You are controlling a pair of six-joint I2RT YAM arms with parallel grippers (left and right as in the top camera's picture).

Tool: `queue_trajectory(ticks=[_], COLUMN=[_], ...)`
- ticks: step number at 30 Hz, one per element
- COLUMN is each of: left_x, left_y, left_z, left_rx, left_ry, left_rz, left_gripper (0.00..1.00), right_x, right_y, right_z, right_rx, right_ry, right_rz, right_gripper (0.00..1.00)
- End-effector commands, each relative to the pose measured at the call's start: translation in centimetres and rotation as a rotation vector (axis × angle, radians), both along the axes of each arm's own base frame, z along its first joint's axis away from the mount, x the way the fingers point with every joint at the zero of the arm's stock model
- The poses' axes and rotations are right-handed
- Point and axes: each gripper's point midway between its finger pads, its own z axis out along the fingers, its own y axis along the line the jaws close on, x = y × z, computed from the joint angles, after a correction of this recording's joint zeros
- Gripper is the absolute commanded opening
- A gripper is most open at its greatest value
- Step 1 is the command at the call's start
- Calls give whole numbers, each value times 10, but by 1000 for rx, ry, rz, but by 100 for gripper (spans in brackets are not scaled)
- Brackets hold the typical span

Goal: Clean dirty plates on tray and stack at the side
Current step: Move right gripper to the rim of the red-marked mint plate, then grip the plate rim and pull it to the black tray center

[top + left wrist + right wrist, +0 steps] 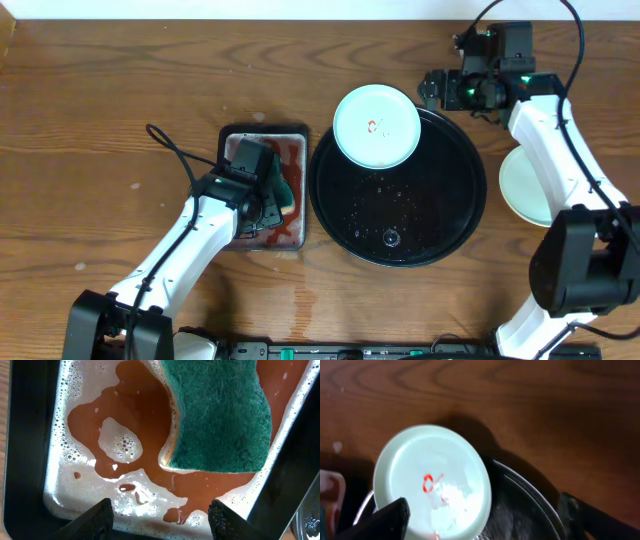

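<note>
Centrally, the round black tray (pixel 455 215) carries one pale blue-white plate (pixel 352 140) over its 11 o'clock rim, with a red smear (pixel 377 126) at the plate's centre. A second pale plate (pixel 518 190) lies on the wooden table (pixel 100 90) at the tray's 3 o'clock, partly hidden by the right arm (pixel 560 170). Left gripper (pixel 160 522): fingers spread, empty, above the rectangular pan (pixel 30 435) of foamy reddish liquid; green sponge (pixel 220 415) at 1 o'clock. Right gripper (pixel 485 525): fingers spread, empty, at the smeared plate's 2 o'clock, apart from it.
</note>
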Motion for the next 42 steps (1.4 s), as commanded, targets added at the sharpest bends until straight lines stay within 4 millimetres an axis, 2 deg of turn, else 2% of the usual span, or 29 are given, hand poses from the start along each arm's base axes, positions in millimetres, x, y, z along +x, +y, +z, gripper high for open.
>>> queue_trajectory(ticks=[1,7,11,18,20,24,27,31,34,38,42], left_x=[0,0,0,0,0,0,0,0,0,0,0], left_y=[3,3,3,3,3,3,3,3,3,3,3], left_z=[0,0,0,0,0,0,0,0,0,0,0], left_rx=[15,15,15,15,15,15,15,15,15,15,15], left_ry=[-2,-1,-1,-1,-1,-1,-1,-1,-1,-1,-1], left_rz=[-3,-3,-3,-3,-3,-3,-3,-3,-3,-3,-3], left_gripper=[62,62,62,62,62,62,62,62,62,62,62], right_x=[10,20,20,13,12,11,6,-7,-25,-60,-103], right_y=[11,13,15,20,21,21,20,15,12,10,6], right_z=[-22,-68,-101,-137,-140,-141,-143,-138,-128,-117,-118], right_rx=[-12,-17,-22,-30,-31,-29,-32,-36,-42,-45,-52], right_ry=[17,65,117,188,193,200,221,273,334,455,630], right_rz=[23,27,31,42,44,42,41,33,33,38,41], right_gripper=[82,77,70,46,38,11,4,1,1,1,1])
